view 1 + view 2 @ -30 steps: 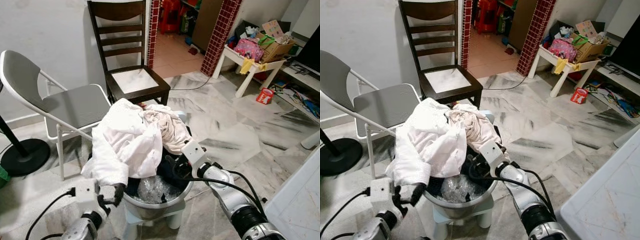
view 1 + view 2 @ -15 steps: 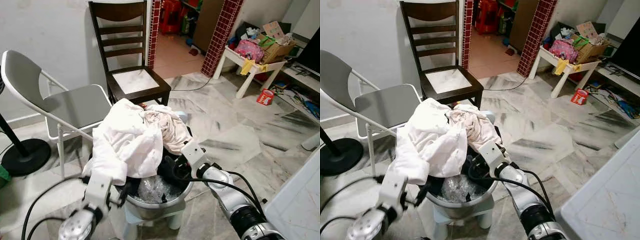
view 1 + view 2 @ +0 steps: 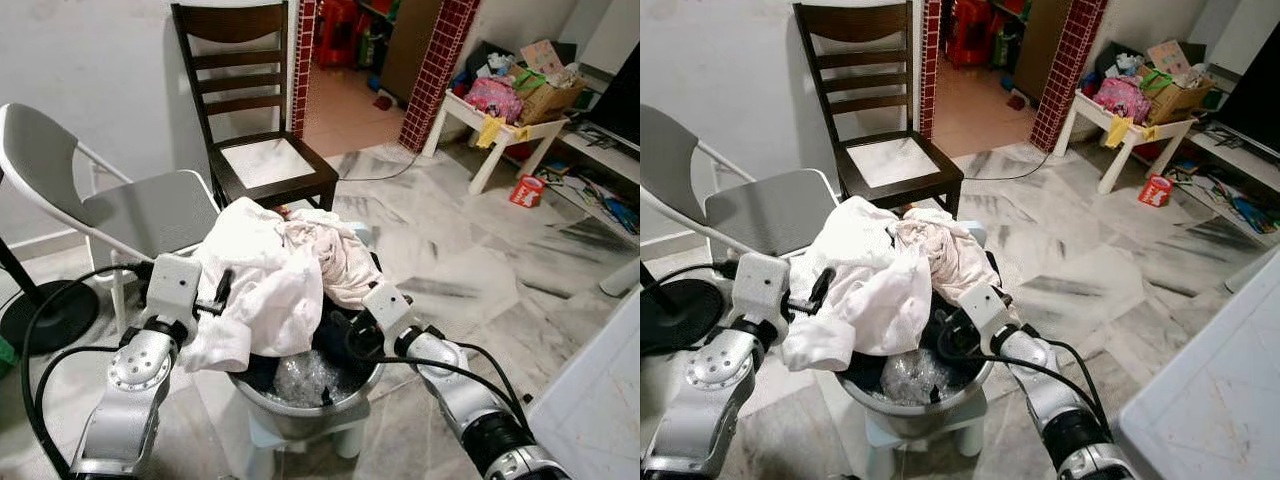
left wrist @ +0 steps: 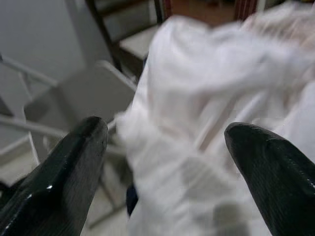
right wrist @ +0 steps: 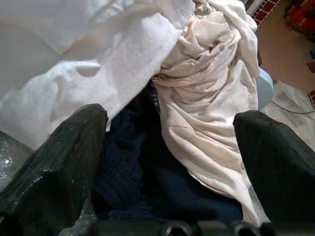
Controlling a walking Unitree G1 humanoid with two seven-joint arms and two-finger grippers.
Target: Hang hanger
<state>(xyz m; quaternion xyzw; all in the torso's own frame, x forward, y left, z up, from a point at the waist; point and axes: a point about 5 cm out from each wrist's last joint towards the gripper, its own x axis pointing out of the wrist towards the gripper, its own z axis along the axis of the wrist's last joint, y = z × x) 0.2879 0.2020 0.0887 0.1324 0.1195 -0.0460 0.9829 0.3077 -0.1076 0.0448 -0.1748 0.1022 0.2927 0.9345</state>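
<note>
You see a marble floor (image 3: 450, 250), a dark wooden chair (image 3: 255, 120) against the white wall (image 3: 90, 60), a grey folding chair (image 3: 110, 205) beside it, and red-tiled doorway pillars (image 3: 440, 60).

You are looking at two silver arms with rounded, screw-studded joint housings. Each is carrying a pale boxy wrist block, and black cables are looping along both. The left hand (image 3: 221, 296) and right hand (image 3: 345, 330) are showing long black fingers (image 4: 69, 177).
</note>
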